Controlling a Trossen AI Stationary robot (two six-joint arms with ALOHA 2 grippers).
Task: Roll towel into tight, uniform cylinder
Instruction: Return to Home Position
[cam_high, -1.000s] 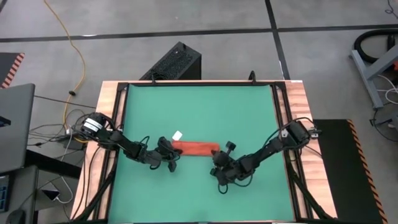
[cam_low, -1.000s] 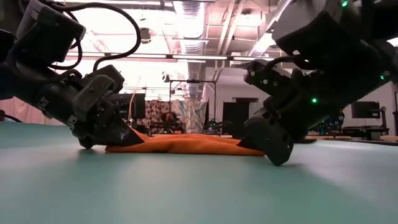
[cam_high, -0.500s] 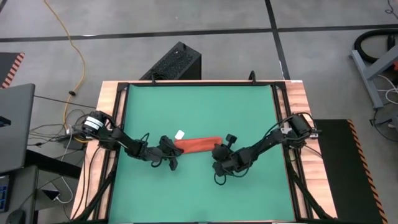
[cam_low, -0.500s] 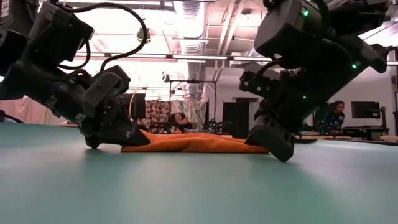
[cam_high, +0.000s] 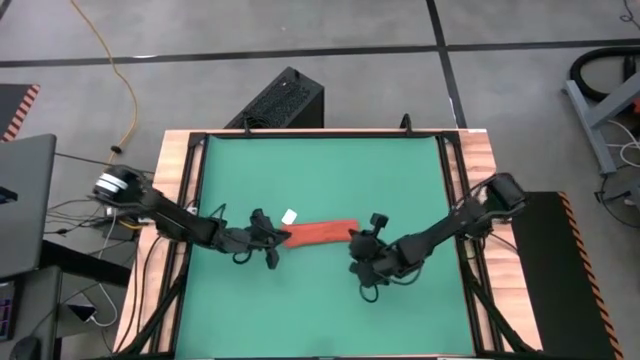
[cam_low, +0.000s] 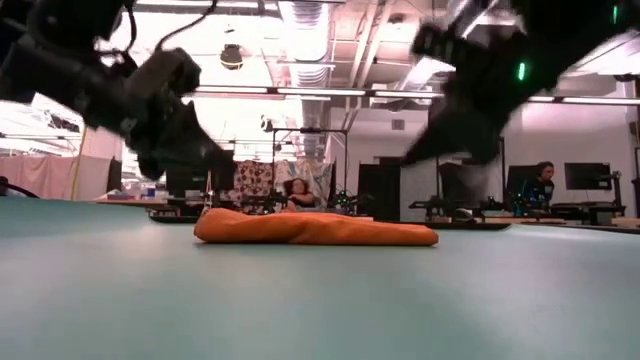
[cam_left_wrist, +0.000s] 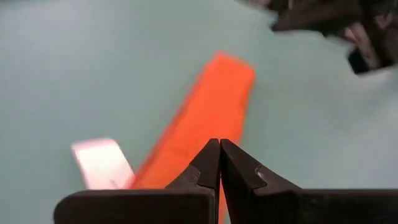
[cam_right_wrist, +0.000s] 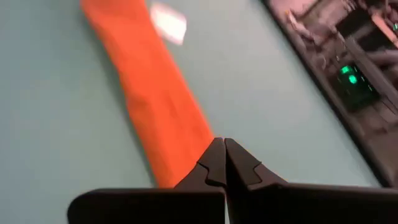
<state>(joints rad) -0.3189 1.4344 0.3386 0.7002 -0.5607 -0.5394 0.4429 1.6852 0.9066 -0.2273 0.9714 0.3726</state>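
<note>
**Two black arms with wedge fingers**

Both arms are black, made of slim links between chunkier joints. The left arm (cam_high: 185, 224) ends in a pale round cap (cam_high: 110, 185) at its outer joint. The right arm (cam_high: 445, 230) is dark along its whole length. A thin black cable (cam_high: 370, 290) loops beside it. In the low view a green light (cam_low: 520, 70) shows on one housing. The left pincer (cam_left_wrist: 219, 144) and right pincer (cam_right_wrist: 224, 143) each have matte dark fingers that taper from a flat crossbar to a point.

No writing is legible; the white tag (cam_high: 288, 215) on the towel (cam_high: 320, 233) is blurred.
</note>
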